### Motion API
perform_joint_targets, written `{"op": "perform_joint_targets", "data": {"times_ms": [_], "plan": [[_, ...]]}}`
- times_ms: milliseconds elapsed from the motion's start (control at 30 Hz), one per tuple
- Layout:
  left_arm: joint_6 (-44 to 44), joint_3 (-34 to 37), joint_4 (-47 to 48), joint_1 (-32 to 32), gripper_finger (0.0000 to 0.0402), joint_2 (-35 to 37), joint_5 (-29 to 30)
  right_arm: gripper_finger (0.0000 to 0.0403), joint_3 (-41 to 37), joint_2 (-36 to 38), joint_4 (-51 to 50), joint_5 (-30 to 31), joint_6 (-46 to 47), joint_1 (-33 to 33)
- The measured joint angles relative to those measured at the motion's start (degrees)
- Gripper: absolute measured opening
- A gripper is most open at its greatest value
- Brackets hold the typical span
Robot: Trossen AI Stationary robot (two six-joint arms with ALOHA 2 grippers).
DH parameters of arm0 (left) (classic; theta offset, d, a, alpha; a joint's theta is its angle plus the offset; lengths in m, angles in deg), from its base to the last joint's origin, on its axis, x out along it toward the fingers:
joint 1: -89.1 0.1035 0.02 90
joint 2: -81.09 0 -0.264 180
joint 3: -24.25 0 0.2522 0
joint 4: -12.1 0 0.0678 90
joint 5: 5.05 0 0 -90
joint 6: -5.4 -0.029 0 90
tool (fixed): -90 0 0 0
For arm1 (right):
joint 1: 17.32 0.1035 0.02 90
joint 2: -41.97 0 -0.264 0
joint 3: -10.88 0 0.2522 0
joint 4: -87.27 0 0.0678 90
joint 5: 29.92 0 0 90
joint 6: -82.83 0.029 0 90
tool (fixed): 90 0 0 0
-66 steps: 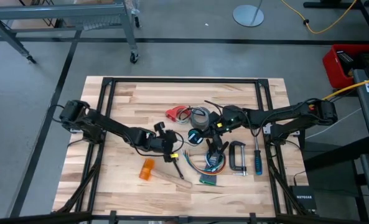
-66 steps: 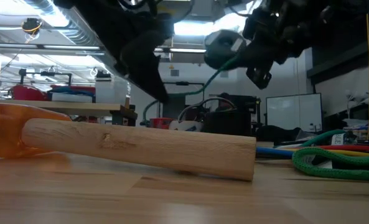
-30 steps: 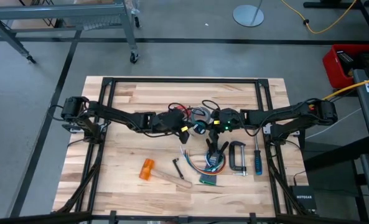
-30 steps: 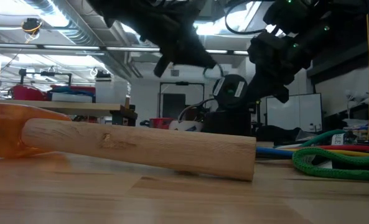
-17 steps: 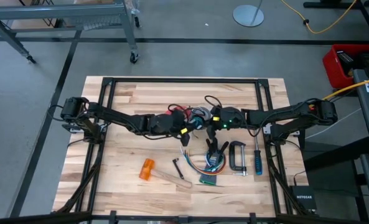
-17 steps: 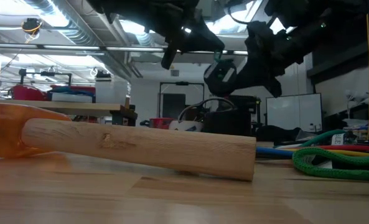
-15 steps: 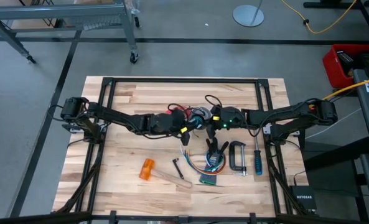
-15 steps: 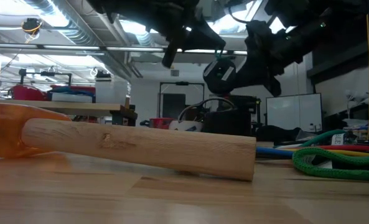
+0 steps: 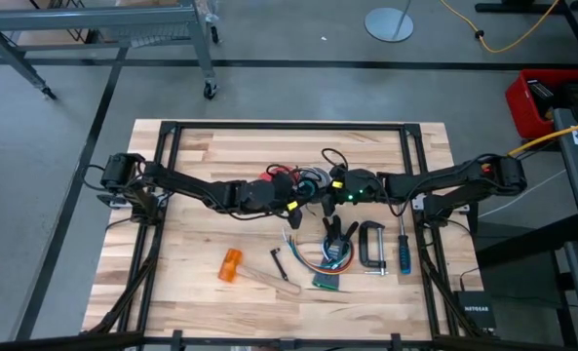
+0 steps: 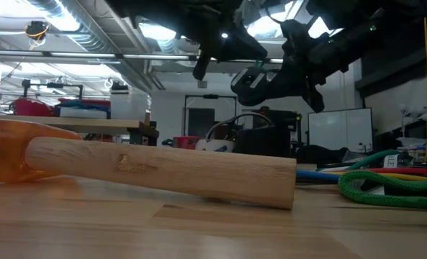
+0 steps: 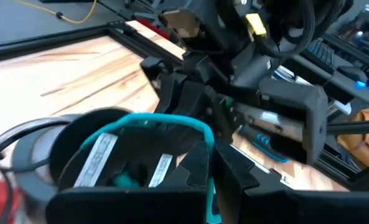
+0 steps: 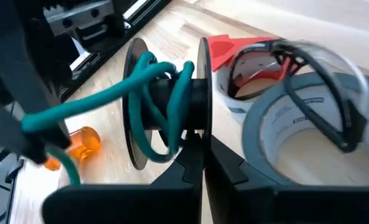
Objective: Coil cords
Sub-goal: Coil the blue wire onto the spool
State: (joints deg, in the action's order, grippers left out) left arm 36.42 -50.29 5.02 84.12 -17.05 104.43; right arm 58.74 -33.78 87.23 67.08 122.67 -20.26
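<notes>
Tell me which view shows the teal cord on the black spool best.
The right wrist view: the teal cord is seen wound around the black spool that the right gripper's shut jaws hold. The left wrist view shows only a loop of it, the high view a small speck, and the low view just the spool's silhouette.

Even bright overhead light, ceiling-lamp glare in the low view, blurred near-field wrist views.
</notes>
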Motion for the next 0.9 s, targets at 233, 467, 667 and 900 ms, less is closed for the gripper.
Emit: {"op": "perform_joint_targets", "data": {"times_ms": [233,467,667,900], "plan": [[-4.3,-3.7,1.2,-1.4,0.0,-2.7,0.4,0.0005,0.0,-2.0,1.0,3.5,-0.2,1.5],[-4.5,-4.6,5.7,-1.6,0.0,-2.7,1.6,0.0005,0.0,-2.2,9.3,4.0,-0.2,1.4],[-6.6,-4.6,8.6,-2.4,0.0,-2.7,3.8,0.0005,0.0,-2.2,13.7,4.2,-1.1,1.4],[-12.5,-4.6,14.4,-4.4,0.0,-2.7,6.9,0.0005,0.0,-2.2,14.3,3.5,-2.6,1.4]]}}
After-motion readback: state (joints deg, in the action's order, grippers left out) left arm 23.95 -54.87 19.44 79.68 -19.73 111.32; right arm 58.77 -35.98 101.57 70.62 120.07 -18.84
